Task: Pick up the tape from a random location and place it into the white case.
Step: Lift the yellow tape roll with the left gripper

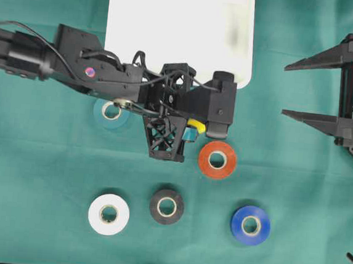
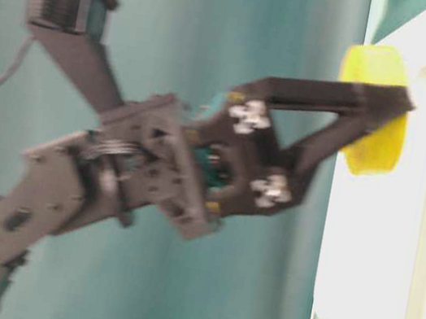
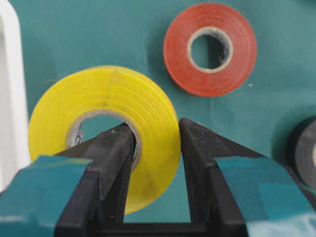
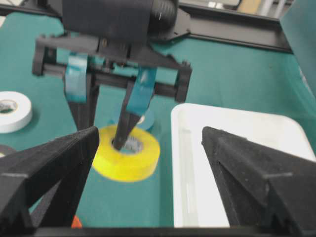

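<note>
The left gripper [image 3: 155,148] is clamped on the yellow tape [image 3: 106,133], one finger through the core and one outside the wall. The roll hangs off the cloth, just at five o'clock of the white case [image 1: 179,30] in the overhead view, not yet over it. So pickup looks done; the carry and drop remain. The right gripper [image 1: 304,87] waits at three o'clock, jaws wide and empty. The red tape [image 1: 217,159] lies just beside the held roll.

Yellow tape [image 3: 106,133], red roll [image 1: 217,159], blue roll [image 1: 250,225], black roll [image 1: 167,206], white case [image 1: 179,27], green cloth [image 1: 308,180].
</note>
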Controlling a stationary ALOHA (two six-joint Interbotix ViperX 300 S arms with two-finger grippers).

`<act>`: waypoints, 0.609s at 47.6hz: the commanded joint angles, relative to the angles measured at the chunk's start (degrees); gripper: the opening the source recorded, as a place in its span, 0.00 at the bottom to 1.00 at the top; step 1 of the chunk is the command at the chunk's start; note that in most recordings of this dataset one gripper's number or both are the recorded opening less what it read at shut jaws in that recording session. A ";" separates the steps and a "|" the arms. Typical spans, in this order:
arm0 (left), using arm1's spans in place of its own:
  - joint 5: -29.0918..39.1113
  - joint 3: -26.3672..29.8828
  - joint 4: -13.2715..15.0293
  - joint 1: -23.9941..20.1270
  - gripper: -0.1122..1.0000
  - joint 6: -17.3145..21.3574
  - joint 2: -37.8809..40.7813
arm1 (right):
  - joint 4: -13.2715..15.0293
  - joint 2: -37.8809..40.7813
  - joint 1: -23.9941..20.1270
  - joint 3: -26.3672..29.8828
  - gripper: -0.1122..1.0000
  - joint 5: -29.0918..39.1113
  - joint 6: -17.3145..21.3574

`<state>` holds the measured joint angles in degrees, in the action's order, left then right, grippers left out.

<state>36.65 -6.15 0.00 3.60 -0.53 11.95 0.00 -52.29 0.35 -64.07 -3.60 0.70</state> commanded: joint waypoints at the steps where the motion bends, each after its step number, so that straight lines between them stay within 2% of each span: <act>1: 2.11 2.72 0.00 0.09 0.33 0.09 -3.43 | -0.09 0.26 0.00 1.76 0.93 0.00 0.09; 14: 8.70 7.65 -0.09 0.09 0.33 0.44 -4.39 | -0.09 0.26 0.09 2.20 0.93 0.70 0.09; 29: 13.18 11.60 -0.09 0.09 0.33 0.53 -8.44 | -0.18 0.26 0.09 2.37 0.93 1.32 0.09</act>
<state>49.31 3.25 0.00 3.60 -0.09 6.86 0.00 -52.29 0.35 -63.28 -2.11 0.70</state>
